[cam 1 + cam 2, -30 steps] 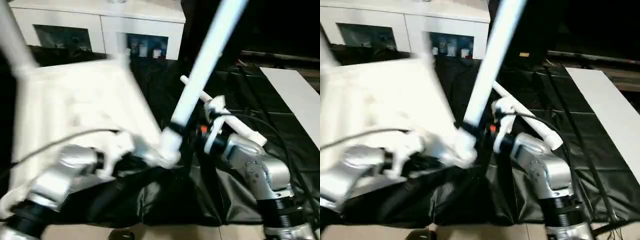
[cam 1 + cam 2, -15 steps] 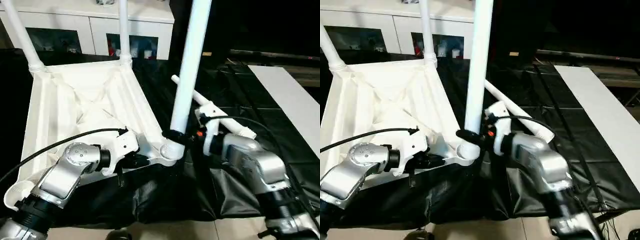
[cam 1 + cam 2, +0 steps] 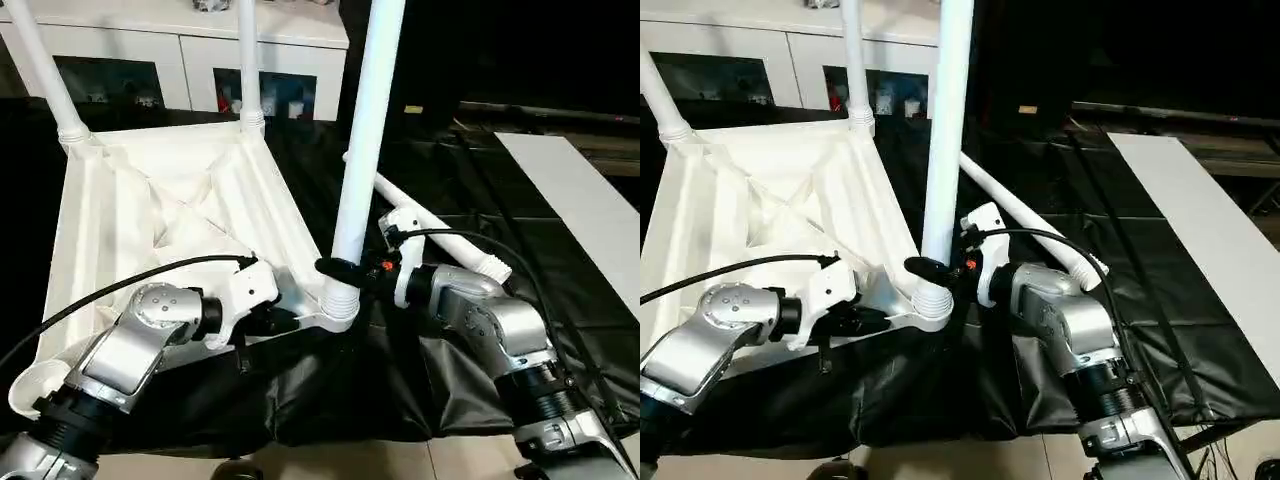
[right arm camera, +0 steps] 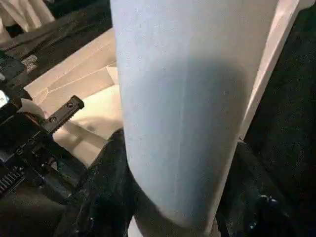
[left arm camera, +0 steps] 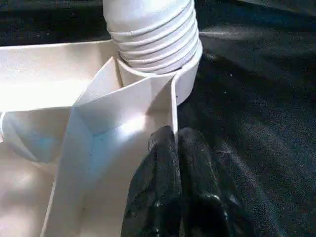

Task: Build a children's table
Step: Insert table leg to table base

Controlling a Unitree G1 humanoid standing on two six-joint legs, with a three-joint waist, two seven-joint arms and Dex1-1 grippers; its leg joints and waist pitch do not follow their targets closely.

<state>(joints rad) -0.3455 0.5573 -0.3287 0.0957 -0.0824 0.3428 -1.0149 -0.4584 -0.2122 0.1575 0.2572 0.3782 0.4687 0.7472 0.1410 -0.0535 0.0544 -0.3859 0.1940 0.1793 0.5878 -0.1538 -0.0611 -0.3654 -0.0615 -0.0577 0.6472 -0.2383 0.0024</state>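
With the tabletop (image 3: 150,210) lying underside up on the black cloth (image 3: 450,200), my left gripper (image 3: 275,322) pinches its near rim, fingers (image 5: 168,197) together. My right gripper (image 3: 345,270) is clamped around the upright leg (image 3: 360,140) just above its corner socket (image 3: 338,310).

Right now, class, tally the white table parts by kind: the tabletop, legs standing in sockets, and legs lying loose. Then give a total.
Tabletop: 1
Standing legs: 3
Lying leg, on the black cloth: 1
Total: 5
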